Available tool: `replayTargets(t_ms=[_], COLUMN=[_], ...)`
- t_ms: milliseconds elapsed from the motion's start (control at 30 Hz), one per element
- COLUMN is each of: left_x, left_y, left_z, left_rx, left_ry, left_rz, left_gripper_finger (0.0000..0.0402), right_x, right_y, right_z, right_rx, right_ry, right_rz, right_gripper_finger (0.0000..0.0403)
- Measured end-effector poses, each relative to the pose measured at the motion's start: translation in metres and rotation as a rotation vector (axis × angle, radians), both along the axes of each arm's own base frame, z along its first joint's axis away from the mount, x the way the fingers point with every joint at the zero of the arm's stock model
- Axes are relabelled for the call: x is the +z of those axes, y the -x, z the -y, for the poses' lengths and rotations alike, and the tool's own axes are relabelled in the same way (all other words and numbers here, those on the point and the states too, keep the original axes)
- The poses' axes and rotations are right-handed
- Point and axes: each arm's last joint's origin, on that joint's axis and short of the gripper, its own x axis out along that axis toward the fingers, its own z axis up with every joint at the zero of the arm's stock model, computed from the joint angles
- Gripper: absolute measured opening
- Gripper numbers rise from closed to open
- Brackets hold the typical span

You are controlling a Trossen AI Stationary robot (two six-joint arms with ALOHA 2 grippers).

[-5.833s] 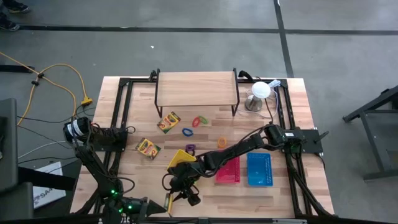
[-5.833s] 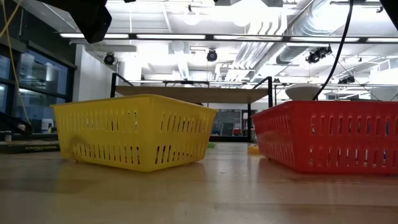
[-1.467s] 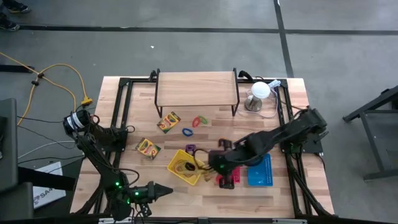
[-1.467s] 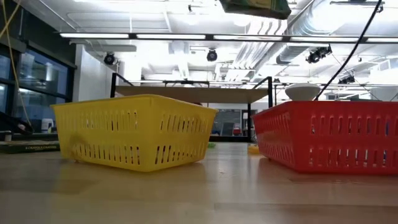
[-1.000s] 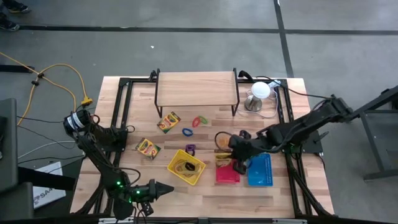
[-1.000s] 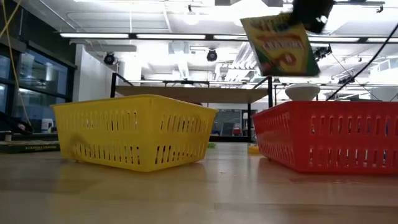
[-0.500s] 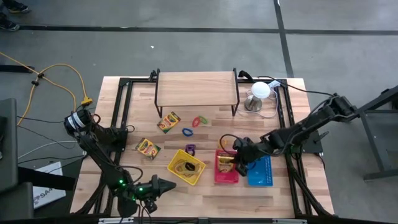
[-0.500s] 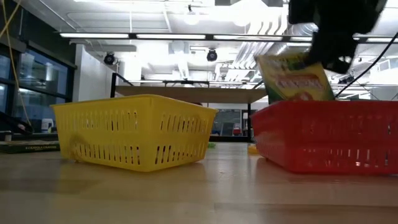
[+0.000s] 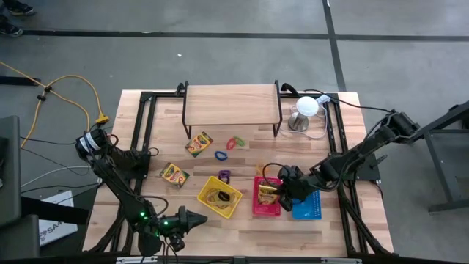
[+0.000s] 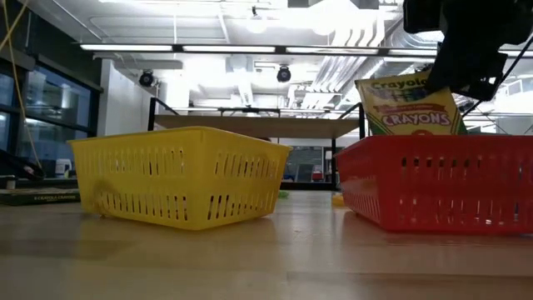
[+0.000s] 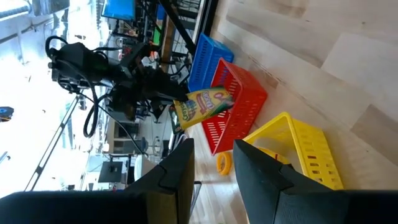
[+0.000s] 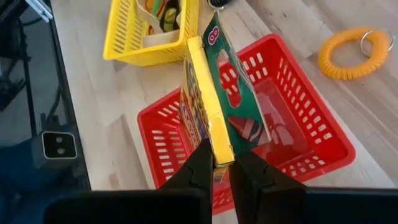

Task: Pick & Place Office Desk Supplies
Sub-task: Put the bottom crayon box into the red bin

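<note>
My right gripper [image 9: 281, 192] is shut on a yellow-and-green crayon box [image 10: 410, 108] over the red basket [image 9: 266, 207]. The box's lower part is hidden behind the basket's wall [image 10: 433, 183]. Two more crayon boxes [image 9: 198, 144] [image 9: 174, 174] lie flat on the table. Near them lie red and green loops [image 9: 234, 142], a blue ring [image 9: 221, 155] and a purple clip [image 9: 224, 175]. An orange coil ring [image 12: 348, 53] lies beyond the red basket. My left gripper [image 11: 214, 180] waits open at the table's near left, touching nothing. My right gripper pinches the crayon box's upper end [image 12: 217, 152] between its two fingers, one on each broad face. The fingers come from above, slanting in from the table's right. The box hangs nearly upright, its lower part down inside the red basket [image 12: 292, 143].
A yellow basket [image 9: 218, 196] holding small items stands left of the red one, and a blue basket [image 9: 308, 203] stands to its right. At the far edge stand a wooden shelf [image 9: 231, 104] and a white dome on a metal base [image 9: 305, 110]. Bare wood lies along the near edge.
My right gripper has gone to the right and toward the far edge with the crayon box. The box, earlier well above the red basket's rim, now hangs with its lower part inside the basket. The grip has closed.
</note>
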Motion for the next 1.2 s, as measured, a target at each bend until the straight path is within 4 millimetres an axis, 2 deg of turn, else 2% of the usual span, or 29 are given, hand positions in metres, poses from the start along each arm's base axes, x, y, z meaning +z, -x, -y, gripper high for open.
replayTargets(t_ms=[300,633,967,1200], left_x=[0.0,0.0,0.0,0.0], left_y=[0.0,0.0,0.0,0.0], left_z=[0.0,0.001,0.001,0.001], left_rx=[-0.002,-0.018,-0.02,-0.02], left_ry=[0.001,0.025,0.027,0.027], left_rz=[-0.001,-0.006,-0.007,-0.007], left_gripper_finger=[0.0105,0.0105,0.0105,0.0105], right_x=[-0.021,-0.023,-0.024,-0.024], right_y=[-0.01,-0.012,-0.01,-0.01], right_z=[-0.012,-0.013,-0.012,-0.012], right_rx=[0.013,-0.015,-0.048,-0.043], right_ry=[0.01,-0.031,-0.042,-0.037], right_rz=[-0.042,-0.041,-0.068,-0.067], right_gripper_finger=[0.002,0.0023,0.0085,0.0104])
